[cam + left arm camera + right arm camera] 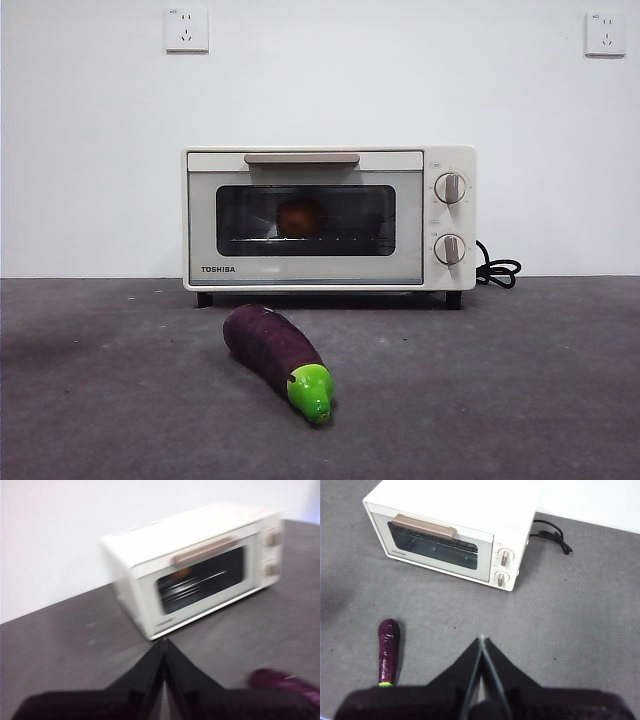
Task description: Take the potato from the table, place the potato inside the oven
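The potato point(300, 217) lies inside the oven point(328, 218), orange-brown behind the glass of the closed door; the left wrist view also catches the potato point(181, 573) through the window. The cream-white oven point(200, 565) stands at the back of the table point(500, 400), its beige handle across the top of the door. My left gripper point(164, 642) is shut and empty, held above the table in front of the oven. My right gripper point(482, 639) is shut and empty too, high over the table with the oven point(455, 530) ahead of it.
A dark purple eggplant point(277, 356) with a green tip lies on the table in front of the oven, also seen as the eggplant point(388, 651) in the right wrist view. The oven's black cord point(497, 269) curls at its right side. Two wall sockets sit high on the white wall.
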Available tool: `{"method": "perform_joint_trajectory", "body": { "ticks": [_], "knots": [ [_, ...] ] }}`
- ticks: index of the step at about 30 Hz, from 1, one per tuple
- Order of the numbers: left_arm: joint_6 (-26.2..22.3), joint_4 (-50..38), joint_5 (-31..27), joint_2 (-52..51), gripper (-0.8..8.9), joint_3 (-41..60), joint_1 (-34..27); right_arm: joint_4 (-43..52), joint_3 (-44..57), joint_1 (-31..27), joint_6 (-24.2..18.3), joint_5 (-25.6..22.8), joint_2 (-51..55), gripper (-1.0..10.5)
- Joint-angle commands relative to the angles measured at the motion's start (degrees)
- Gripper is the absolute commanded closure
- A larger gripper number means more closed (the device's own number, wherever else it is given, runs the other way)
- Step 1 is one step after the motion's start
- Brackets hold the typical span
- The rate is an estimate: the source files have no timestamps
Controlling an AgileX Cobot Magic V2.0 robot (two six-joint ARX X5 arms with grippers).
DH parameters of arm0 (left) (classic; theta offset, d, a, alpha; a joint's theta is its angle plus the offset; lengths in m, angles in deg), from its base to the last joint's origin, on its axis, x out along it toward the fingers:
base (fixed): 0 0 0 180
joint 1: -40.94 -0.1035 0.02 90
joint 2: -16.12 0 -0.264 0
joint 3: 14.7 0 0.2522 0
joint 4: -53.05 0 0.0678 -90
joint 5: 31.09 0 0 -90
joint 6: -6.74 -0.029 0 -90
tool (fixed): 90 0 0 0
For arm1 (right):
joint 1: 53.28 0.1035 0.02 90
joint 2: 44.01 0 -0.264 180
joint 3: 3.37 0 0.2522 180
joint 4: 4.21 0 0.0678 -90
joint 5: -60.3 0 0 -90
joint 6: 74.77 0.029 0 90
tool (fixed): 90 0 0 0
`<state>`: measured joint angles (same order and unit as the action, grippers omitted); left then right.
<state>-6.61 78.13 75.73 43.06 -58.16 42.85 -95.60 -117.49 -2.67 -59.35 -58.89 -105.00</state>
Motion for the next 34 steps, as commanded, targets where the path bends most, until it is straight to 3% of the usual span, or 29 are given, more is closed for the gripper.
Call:
{"method": "perform_joint_trajectory", "body": {
  "ticks": [1, 5, 13, 18, 25, 34],
  "knots": [
    [-0.8, -4.9, -4.7, -4.7, 8.18, 8.4, -0.2, -1.3, 0.3, 0.0, -0.2, -0.3, 0.0, 9.5],
    [-0.7, -6.7, -7.7, -10.6, 8.18, 16.9, -0.2, -1.3, 0.3, 0.0, -0.2, -0.3, 0.0, 9.5],
    [2.9, -6.6, -8.1, -20.8, 8.18, 25.6, -0.2, -1.3, 0.3, 0.0, -0.2, -0.3, 0.0, 9.5],
    [8.5, -6.5, -13.4, -26.3, 8.18, 28.4, -0.2, -1.3, 0.3, 0.0, -0.2, -0.3, 0.0, 9.5],
    [10.5, -6.1, -20.0, -26.7, 8.18, 29.2, -0.2, -1.3, 0.3, 0.0, -0.2, -0.3, 0.0, 9.5],
    [10.4, -1.7, -19.6, -26.7, 8.18, 29.2, -0.3, -1.3, 0.3, 0.0, -0.2, -0.3, 0.0, 9.5]
  ]
}}
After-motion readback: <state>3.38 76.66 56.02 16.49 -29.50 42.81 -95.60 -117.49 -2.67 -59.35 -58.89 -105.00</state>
